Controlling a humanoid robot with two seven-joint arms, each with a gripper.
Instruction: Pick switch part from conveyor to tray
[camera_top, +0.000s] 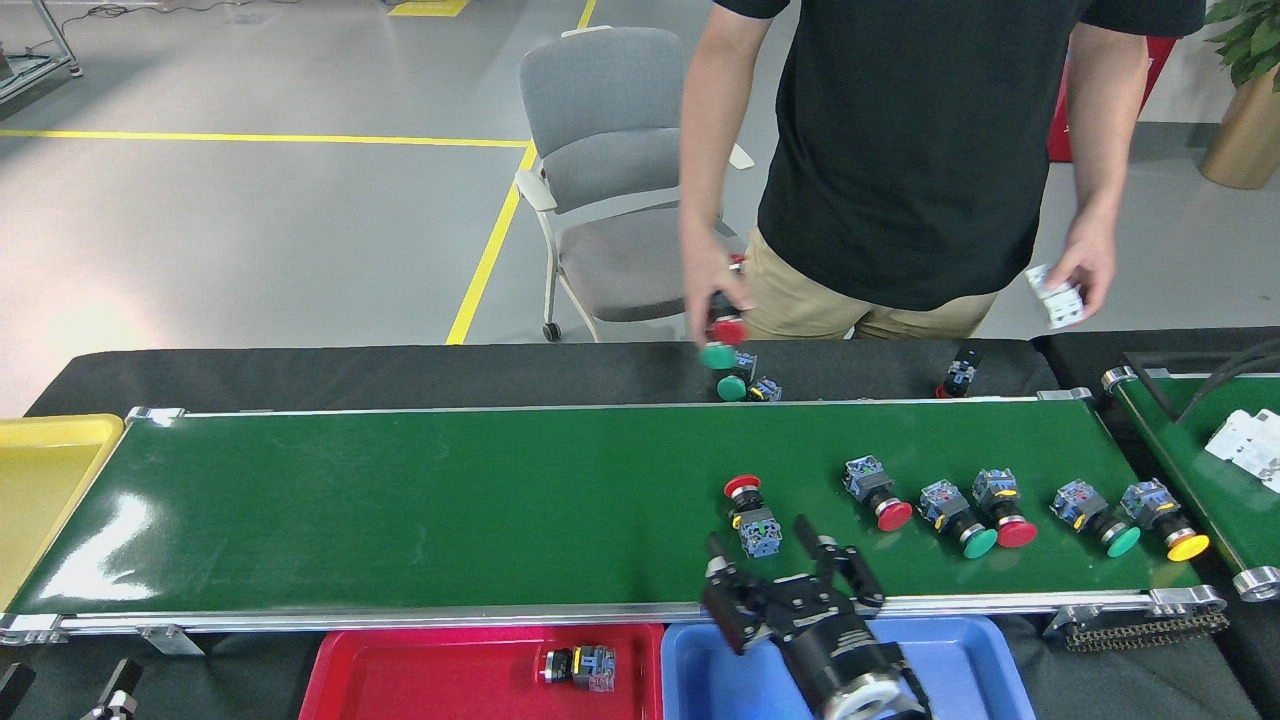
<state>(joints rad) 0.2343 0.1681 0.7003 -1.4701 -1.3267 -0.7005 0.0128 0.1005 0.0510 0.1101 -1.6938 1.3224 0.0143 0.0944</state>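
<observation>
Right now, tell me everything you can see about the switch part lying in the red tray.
The switch part is small: a black round body with a silver front ring, a yellow band and a blue-grey contact block at its right end. It lies on its side, lengthwise left to right, on the floor of the red plastic tray, toward the right half. It is the only part there, and no gripper touches it.
</observation>
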